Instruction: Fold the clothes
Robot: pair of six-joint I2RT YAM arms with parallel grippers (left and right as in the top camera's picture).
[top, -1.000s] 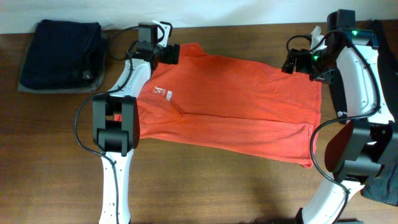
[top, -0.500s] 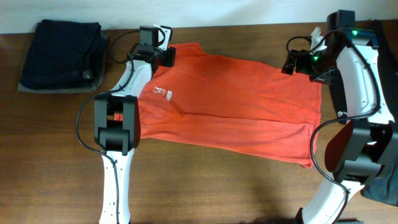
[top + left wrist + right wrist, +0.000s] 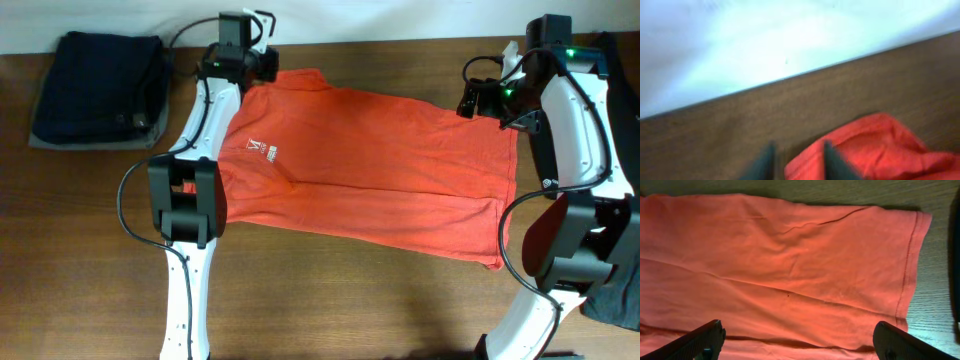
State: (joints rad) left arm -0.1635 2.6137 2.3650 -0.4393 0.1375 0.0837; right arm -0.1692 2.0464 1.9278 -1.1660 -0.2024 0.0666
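Judging by how the shirt (image 3: 370,160) lies, we put the folding at an early stage. It is spread sideways across the middle of the desk (image 3: 330,300), chest print (image 3: 260,150) towards the left arm and hem towards the right. A long crease runs along its length, and we cannot tell whether the near strip is already turned over or only rumpled. No compact fold shows yet. In our view the sides or sleeves have yet to come in and the length has yet to be halved.

The left fingers (image 3: 266,68) sit at the far left corner of the shirt, close to the back edge of the desk. The left wrist view is blurred. It shows red cloth bunched between the two fingers, which stand partway in, but we cannot tell whether they actually pinch it. The right fingers (image 3: 470,100) hang over the far right corner by the hem. They are spread as wide as they go and hold nothing, with the cloth lying flat below them.

We see a desk of brown wood grain, bare in front of the shirt. A dark pile (image 3: 100,90) of folded garments rests at its far left, well apart from the shirt. A white wall (image 3: 400,18) runs just behind the back edge.
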